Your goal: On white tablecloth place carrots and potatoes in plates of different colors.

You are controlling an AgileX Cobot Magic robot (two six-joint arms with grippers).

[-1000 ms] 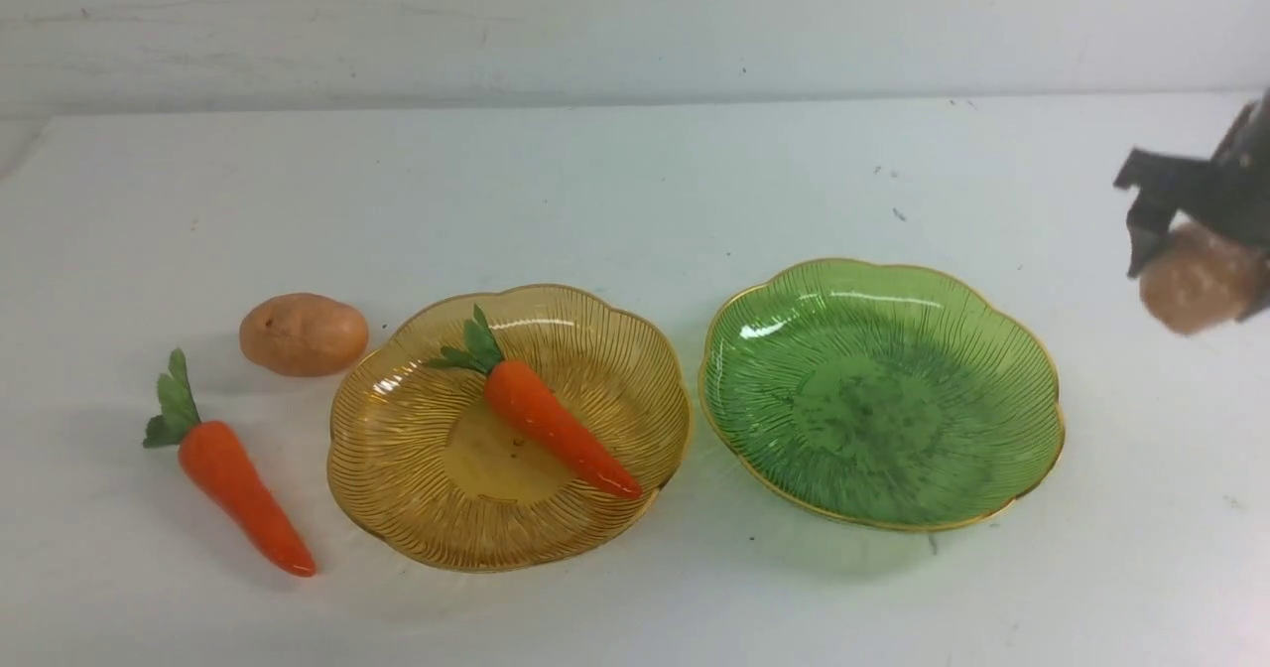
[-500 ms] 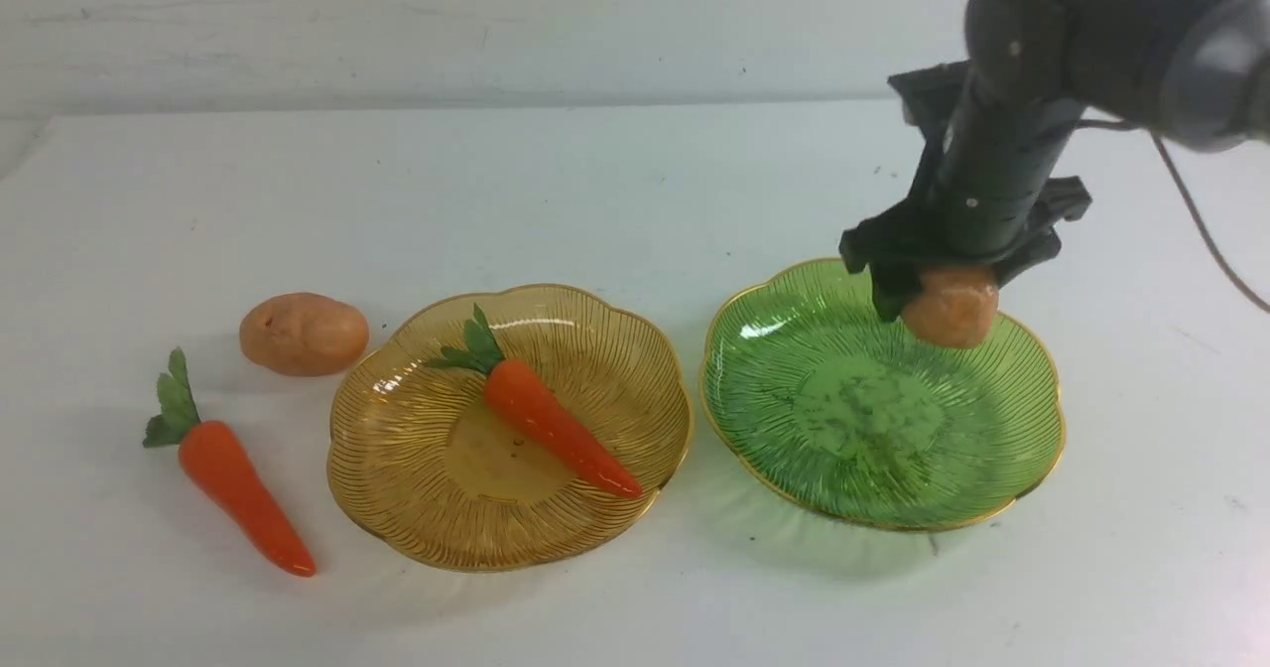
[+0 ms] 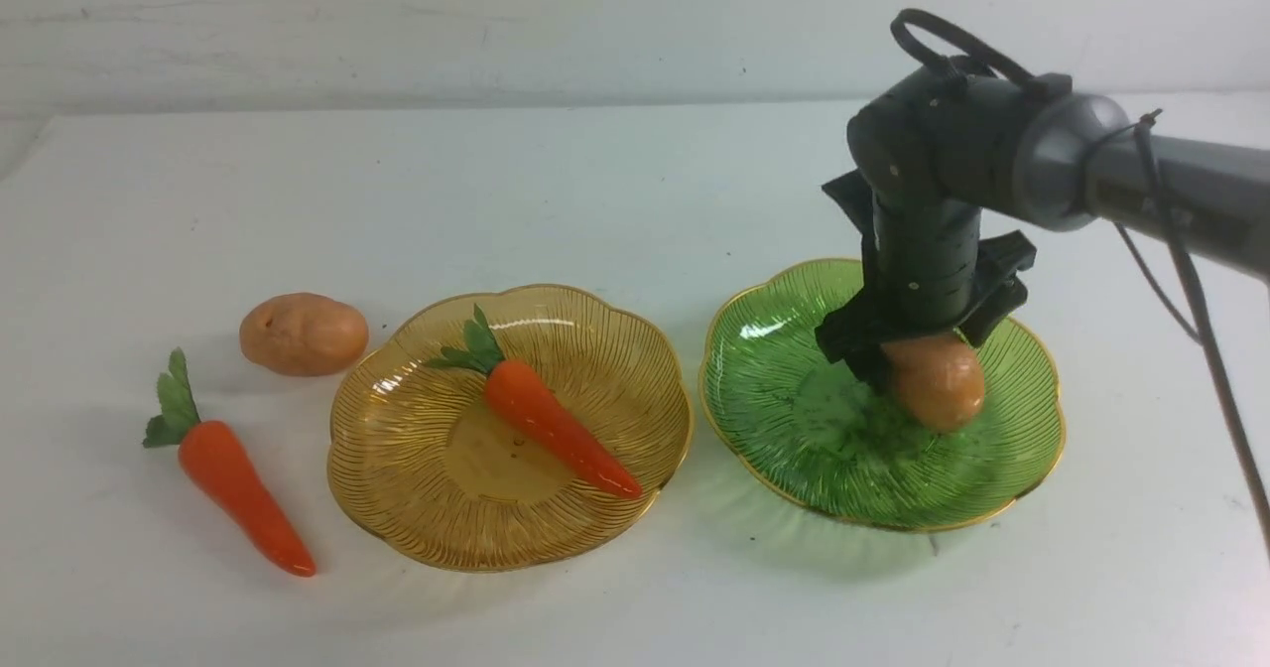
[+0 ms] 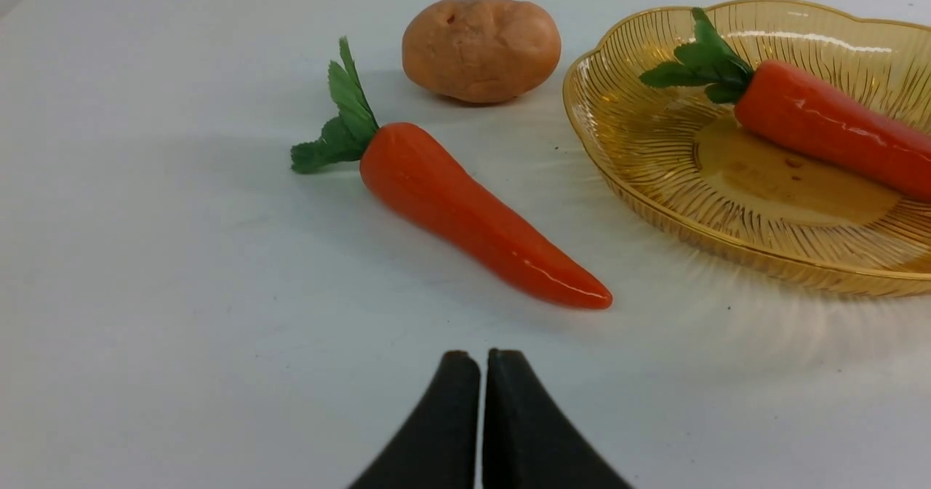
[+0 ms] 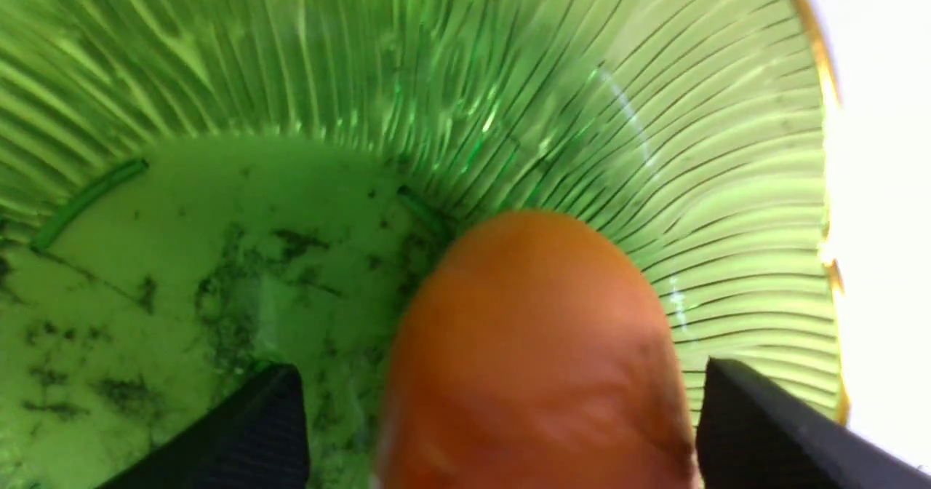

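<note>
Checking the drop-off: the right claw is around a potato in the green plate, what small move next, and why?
Probably lift the right claw straight up. Its jaws stand clear of the potato, which seems to rest in the green plate, so release looks done.

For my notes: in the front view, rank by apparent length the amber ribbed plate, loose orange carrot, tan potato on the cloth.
1. amber ribbed plate
2. loose orange carrot
3. tan potato on cloth

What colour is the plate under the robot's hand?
The plate is translucent green, ribbed, with a gold rim; the front view shows it best.
</note>
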